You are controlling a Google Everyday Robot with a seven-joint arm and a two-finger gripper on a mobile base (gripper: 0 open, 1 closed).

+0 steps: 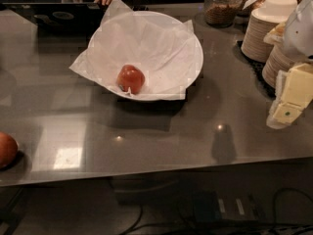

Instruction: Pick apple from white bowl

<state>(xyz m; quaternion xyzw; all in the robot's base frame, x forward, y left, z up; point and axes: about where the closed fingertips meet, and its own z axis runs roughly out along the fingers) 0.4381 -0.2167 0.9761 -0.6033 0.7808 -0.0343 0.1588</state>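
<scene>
in the camera view, the apple (130,78) sits low in the white bowl (198,58), middle of the frame. the gripper (289,104) hangs at the right edge, well apart; wide or narrow, i cannot tell. best to come over the rim, then go straight down.

Red apple (130,78) in a white bowl (199,58) on a grey counter (146,141).
The apple shows a paler orange patch; the bowl's crumpled paper lining (146,38) is white. At the right edge hangs the pale-yellow gripper (292,99), marked with a green dot. Far right, cream stacked bowls (261,31); near left, an orange-brown fruit (6,150).
</scene>
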